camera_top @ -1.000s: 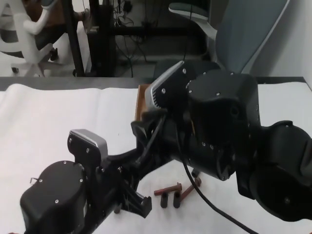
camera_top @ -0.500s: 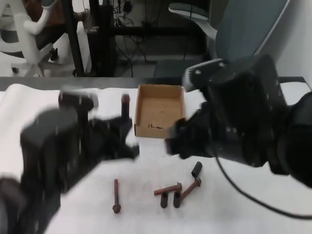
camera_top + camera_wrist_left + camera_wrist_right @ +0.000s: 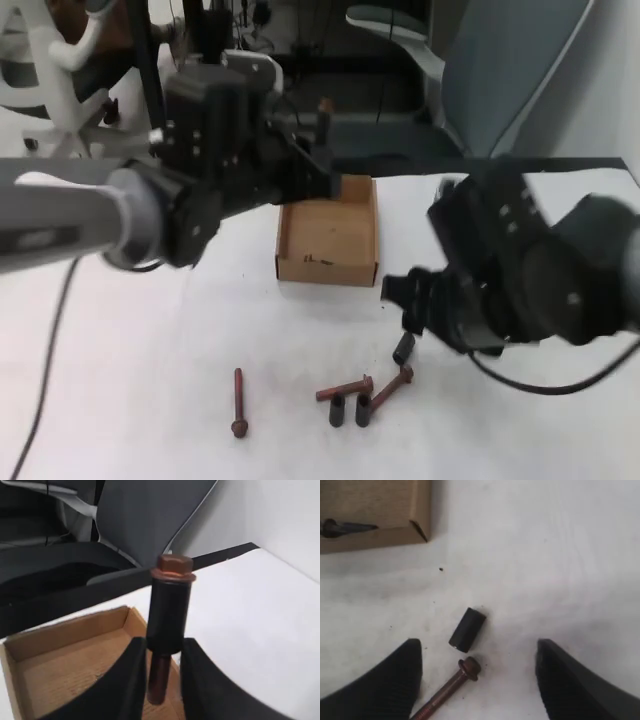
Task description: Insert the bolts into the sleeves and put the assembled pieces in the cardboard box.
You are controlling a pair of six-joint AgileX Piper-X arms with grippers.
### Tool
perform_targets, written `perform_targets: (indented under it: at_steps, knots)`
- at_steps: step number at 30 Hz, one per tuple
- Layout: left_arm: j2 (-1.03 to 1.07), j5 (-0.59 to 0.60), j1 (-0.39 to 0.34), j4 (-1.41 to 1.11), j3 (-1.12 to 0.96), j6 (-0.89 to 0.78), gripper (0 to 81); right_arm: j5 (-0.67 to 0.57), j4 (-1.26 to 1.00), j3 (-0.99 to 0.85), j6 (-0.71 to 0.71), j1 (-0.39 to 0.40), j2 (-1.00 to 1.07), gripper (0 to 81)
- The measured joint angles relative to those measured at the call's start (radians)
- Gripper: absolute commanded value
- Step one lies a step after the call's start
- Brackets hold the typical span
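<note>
- the bolt-and-sleeve piece stands upright, pinched at its lower end by the left gripper's closed-in fingers, over the cardboard box.
- the right gripper gapes wide, holding nothing, above a loose sleeve and a bolt on the bench, at the box's 5 o'clock.
- a lone bolt lies at the box's 7 o'clock.

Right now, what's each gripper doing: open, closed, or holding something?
Left gripper: shut on a bolt with a sleeve on it.
Right gripper: open, holding nothing, over a loose sleeve.
</note>
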Motion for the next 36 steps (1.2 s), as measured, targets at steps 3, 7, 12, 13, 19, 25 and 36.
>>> perform_targets:
  at_steps: [3, 7, 12, 13, 19, 25, 36]
  knots:
    - [0.073, 0.002, 0.0, 0.057, -0.057, 0.016, 1.8, -0.055, -0.05, 0.0, 0.063, 0.0, 0.072, 61.0]
    - [0.149, 0.017, 0.002, 0.128, -0.11, 0.049, 1.8, -0.074, -0.109, 0.0, 0.097, 0.0, 0.146, 57.3]
    - [0.226, 0.023, 0.002, 0.168, -0.151, 0.056, 1.8, -0.038, -0.122, 0.0, 0.103, 0.0, 0.183, 55.4]
    - [0.241, 0.023, 0.002, 0.168, -0.157, 0.056, 1.8, -0.029, -0.124, 0.0, 0.103, 0.0, 0.186, 55.4]
    - [0.292, 0.023, 0.002, 0.13, -0.163, 0.092, 1.8, 0.038, -0.159, 0.0, 0.098, 0.0, 0.196, 55.4]
    - [0.298, 0.023, 0.002, 0.033, -0.166, 0.101, 24.6, 0.062, -0.208, -0.001, 0.093, 0.0, 0.209, 55.4]
    - [0.298, 0.006, 0.004, -0.01, -0.169, 0.108, 70.0, 0.078, -0.23, -0.007, 0.086, 0.0, 0.265, 7.7]
